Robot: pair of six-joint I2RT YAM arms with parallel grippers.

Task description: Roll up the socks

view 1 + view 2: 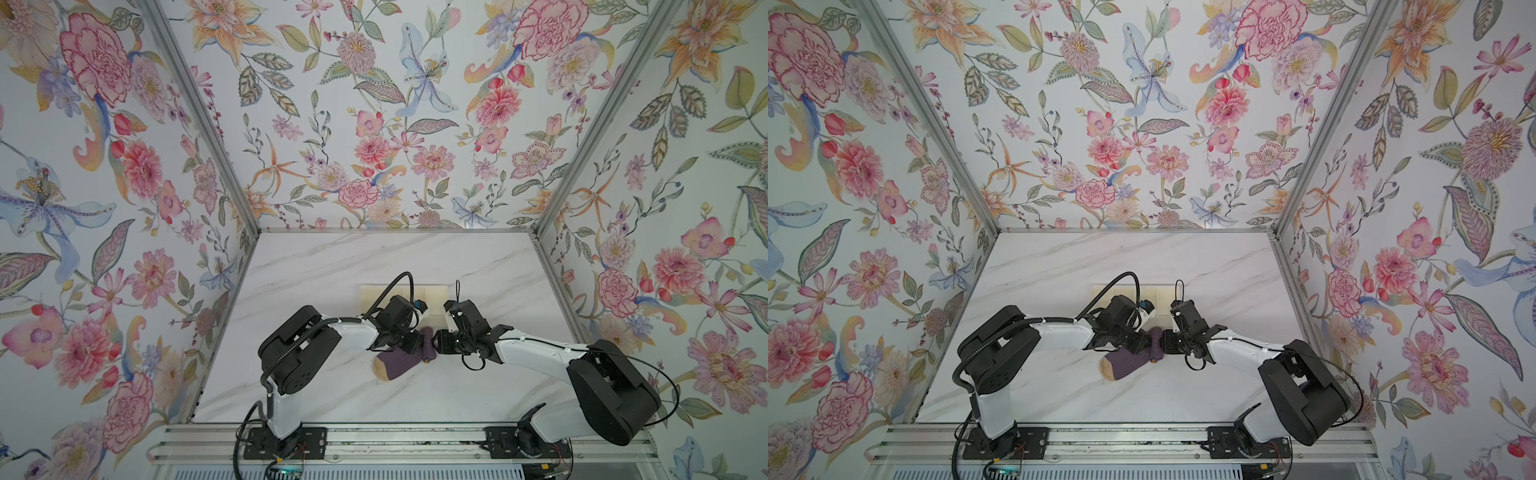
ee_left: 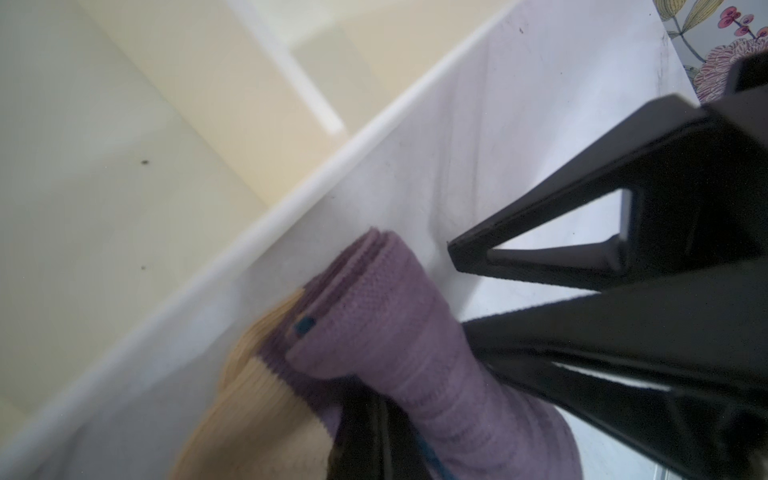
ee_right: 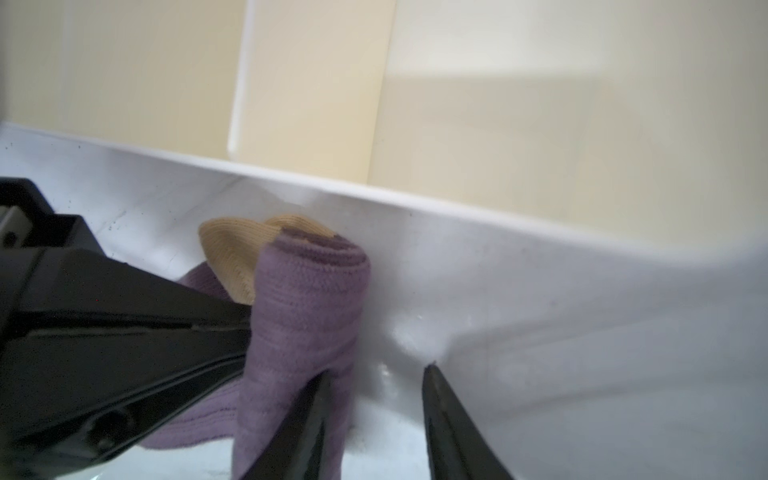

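The purple socks (image 1: 395,363) lie mid-table with the tan toe toward the front left. Their cuff end is wound into a roll (image 1: 428,351) lying front to back, also seen in the other top view (image 1: 1156,345). My left gripper (image 1: 417,343) comes at the roll from the left. In the left wrist view that gripper (image 2: 376,399) is shut, its tips buried in the purple fabric (image 2: 399,332). My right gripper (image 3: 379,369) stands open beside the roll (image 3: 307,299), one finger (image 3: 316,411) against it. The roll's edge and bare table show between its fingers.
A cream compartment tray (image 1: 432,291) sits on the white marble table just behind the socks and both grippers; its rim (image 3: 415,203) runs close behind the roll. Floral walls close in the table on three sides.
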